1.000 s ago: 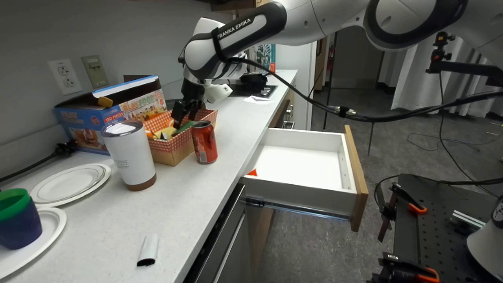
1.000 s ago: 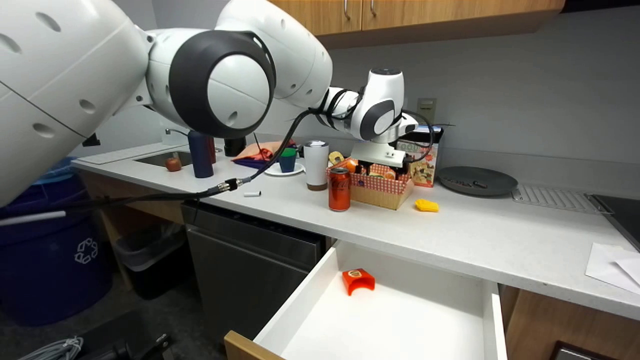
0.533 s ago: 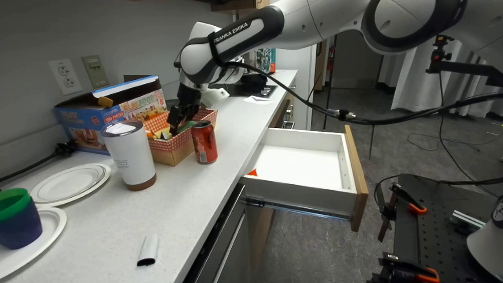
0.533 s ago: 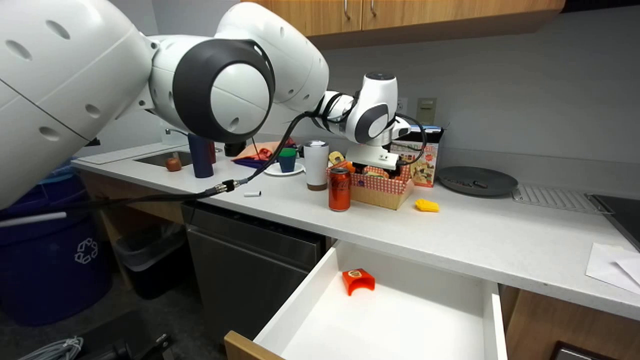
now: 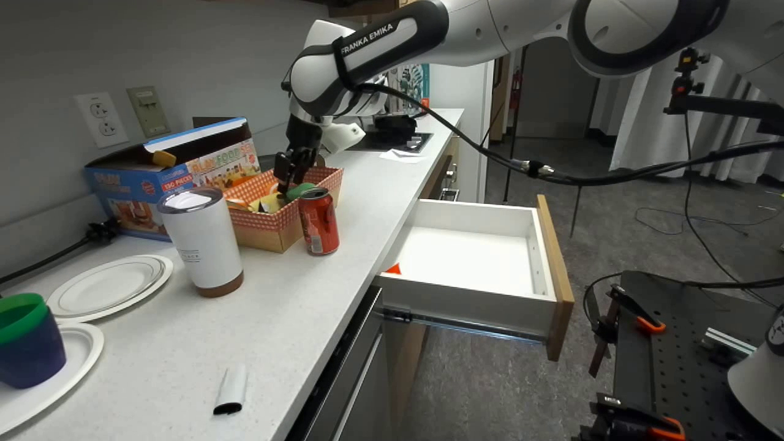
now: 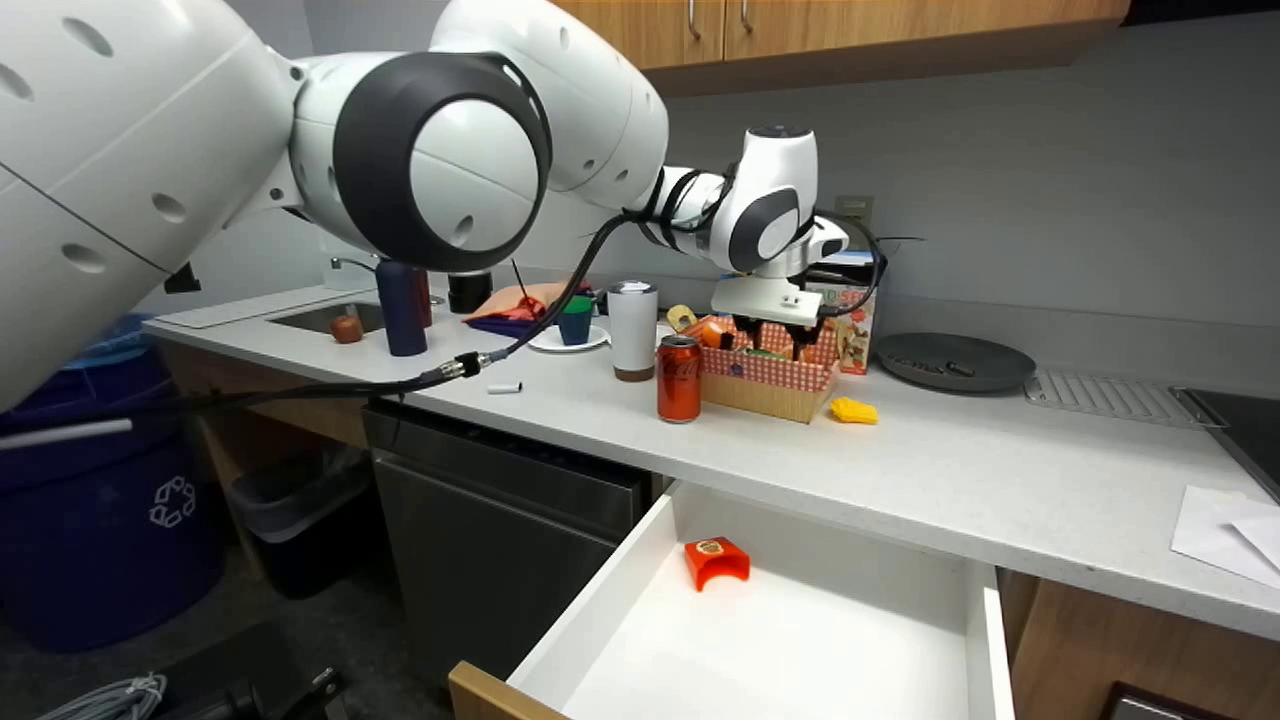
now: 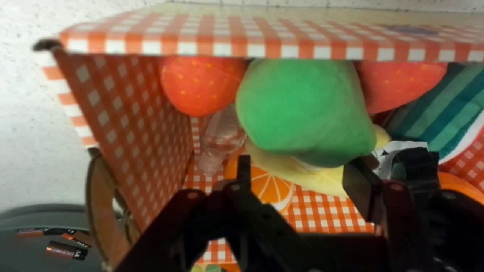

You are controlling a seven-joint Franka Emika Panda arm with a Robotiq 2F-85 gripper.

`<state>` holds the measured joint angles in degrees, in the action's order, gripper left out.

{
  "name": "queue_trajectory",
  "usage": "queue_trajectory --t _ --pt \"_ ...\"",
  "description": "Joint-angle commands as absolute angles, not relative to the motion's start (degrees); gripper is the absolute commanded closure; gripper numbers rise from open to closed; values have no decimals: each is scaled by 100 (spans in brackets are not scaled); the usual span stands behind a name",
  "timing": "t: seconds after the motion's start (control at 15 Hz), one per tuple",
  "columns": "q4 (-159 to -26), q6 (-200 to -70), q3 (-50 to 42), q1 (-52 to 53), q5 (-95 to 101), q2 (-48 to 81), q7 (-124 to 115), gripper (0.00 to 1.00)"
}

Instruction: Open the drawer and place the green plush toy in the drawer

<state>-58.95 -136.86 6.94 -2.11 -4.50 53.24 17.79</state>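
Observation:
The drawer [image 5: 554,275] stands pulled out below the counter; its white inside [image 6: 830,640] holds a red piece [image 6: 717,562]. The green plush toy [image 7: 302,109] lies in the red-checked basket [image 7: 143,113] on the counter, against one wall, on a yellow item. It partly shows behind the can in an exterior view [image 5: 299,191]. My gripper [image 7: 298,161] reaches down into the basket with its fingers part open. The toy lies just beyond the fingertips; its lower edge meets the right fingertip in the wrist view. The gripper also shows over the basket in both exterior views [image 5: 291,184] [image 6: 762,345].
A red can [image 5: 318,222] stands right against the basket's side, with a white tumbler [image 5: 202,242] beside it. A play food box [image 5: 177,177] stands behind. A yellow piece [image 6: 853,410] and a dark pan [image 6: 955,362] lie near the basket. Other play food fills the basket.
My gripper dipped into the basket half a second ago and has since risen and shifted toward the pan side. The basket has slid slightly the same way, and the green toy shows rounder now.

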Motion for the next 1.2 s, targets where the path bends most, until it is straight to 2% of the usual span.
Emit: queue_trajectory --t 0.0,0.13,0.6,0.67,0.8,0.87,1.13 --pt "-6006 -13350 754 -326 -527 5182 1708 5" --pt "-6056 -13260 809 -366 -630 5166 1692 0" --pt "-6448 -13185 884 -407 -941 5059 1636 0" --pt "-6518 -13231 880 -416 -980 5037 1617 25" --pt "-6597 -13303 857 -410 -1008 4999 1545 34" --pt "-6634 -13337 849 -411 -1023 4970 1519 44" --pt "-6804 -13485 803 -388 -989 4723 1445 71"
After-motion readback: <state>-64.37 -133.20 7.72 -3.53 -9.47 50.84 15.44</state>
